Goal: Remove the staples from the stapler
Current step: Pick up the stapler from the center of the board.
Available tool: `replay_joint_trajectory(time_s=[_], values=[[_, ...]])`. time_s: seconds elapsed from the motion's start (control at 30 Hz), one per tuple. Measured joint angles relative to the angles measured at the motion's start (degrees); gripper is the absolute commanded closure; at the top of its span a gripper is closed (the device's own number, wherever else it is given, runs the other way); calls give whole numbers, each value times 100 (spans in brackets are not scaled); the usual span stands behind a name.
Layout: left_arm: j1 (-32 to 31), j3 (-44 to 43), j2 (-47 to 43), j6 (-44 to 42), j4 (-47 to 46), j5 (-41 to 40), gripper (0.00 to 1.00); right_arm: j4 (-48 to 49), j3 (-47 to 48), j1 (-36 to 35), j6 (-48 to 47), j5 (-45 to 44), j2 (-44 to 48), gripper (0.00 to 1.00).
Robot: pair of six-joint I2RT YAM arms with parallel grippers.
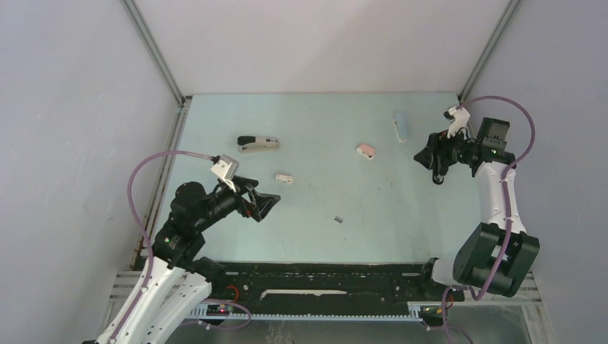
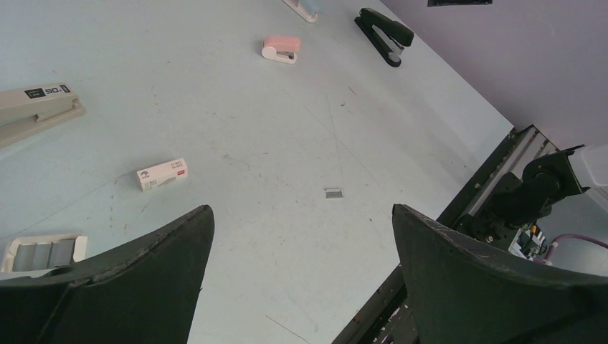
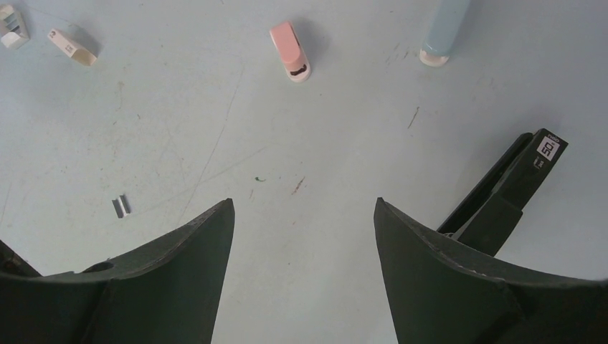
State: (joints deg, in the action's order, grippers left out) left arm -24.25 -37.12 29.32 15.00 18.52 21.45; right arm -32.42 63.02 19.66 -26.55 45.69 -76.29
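The stapler [image 1: 258,143], beige with a black tip, lies at the far left of the table; the left wrist view catches it at the left edge [image 2: 36,107]. A short grey strip of staples [image 1: 338,219] lies loose mid-table, also seen from the left wrist [image 2: 333,193] and the right wrist [image 3: 121,206]. My left gripper [image 1: 271,206] hovers open and empty near the table's left front [image 2: 301,209], well short of the stapler. At the far right my right gripper [image 1: 434,168] is open and empty too [image 3: 304,202].
An all-black stapler [image 3: 509,193] lies just right of my right fingers. A pink mini stapler [image 1: 366,150], a light blue stapler [image 1: 401,127] and a small white box [image 1: 284,178] lie on the table. Frame posts and grey walls enclose it.
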Motion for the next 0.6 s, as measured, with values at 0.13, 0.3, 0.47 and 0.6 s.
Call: replay_joint_trajectory(time_s=[0.13,0.3,0.47,0.6], values=[[2,2,-9,2,0,4,0,-2,0,13,-20,-76,-26,20],[9,2,-20,2,-2,24,0,-11,0,13,-37,-190,-81,20],[44,2,-24,2,-4,46,0,-20,0,13,-68,-280,-98,20],[59,2,-26,2,-7,87,0,-50,0,13,-111,-339,-122,20]])
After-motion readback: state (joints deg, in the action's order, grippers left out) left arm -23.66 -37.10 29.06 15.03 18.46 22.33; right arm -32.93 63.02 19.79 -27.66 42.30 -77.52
